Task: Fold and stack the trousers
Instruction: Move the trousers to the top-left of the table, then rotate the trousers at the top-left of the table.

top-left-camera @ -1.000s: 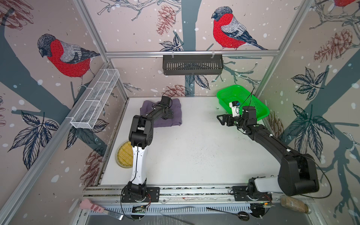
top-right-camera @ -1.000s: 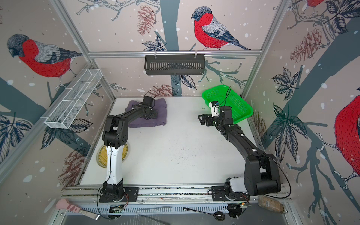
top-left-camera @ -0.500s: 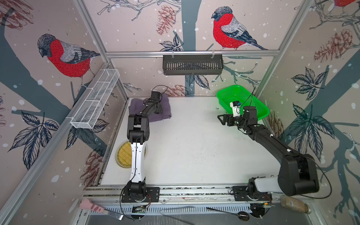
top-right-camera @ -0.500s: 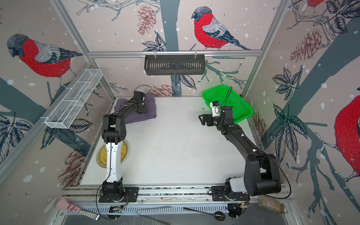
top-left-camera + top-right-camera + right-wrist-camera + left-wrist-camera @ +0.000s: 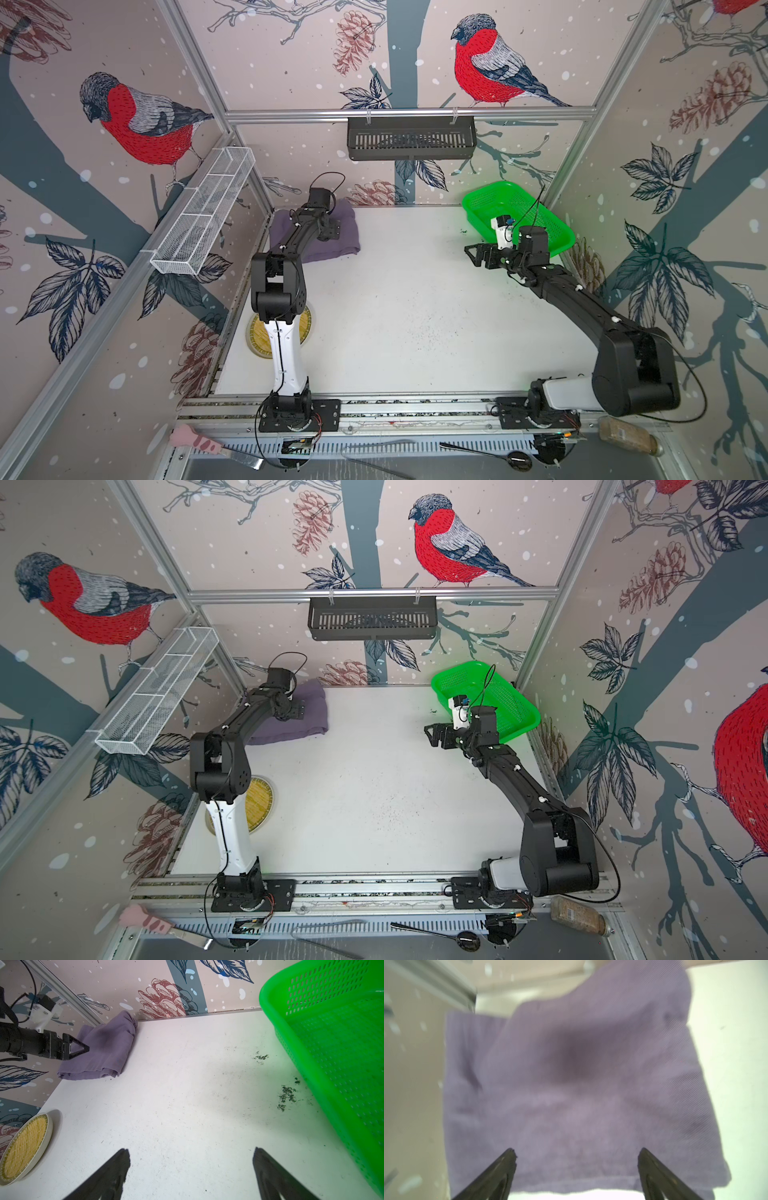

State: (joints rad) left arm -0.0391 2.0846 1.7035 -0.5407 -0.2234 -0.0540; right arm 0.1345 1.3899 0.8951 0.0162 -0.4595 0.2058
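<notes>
The trousers lie as a folded purple-grey bundle in the table's far left corner, against the walls. My left gripper hovers just over the bundle, open, with nothing between its fingers. In the left wrist view the trousers fill the frame beyond the open left gripper. My right gripper hangs open and empty above bare table at the far right, beside the green basket. The right wrist view shows the trousers with the left gripper above them.
A green plastic basket sits tilted in the far right corner. A yellow woven plate lies flat at the left edge behind the left arm. Dark crumbs dot the white table near the basket.
The folded trousers have slid left into the corner along with my left arm. The left gripper now points across the bundle. The right arm has not moved.
</notes>
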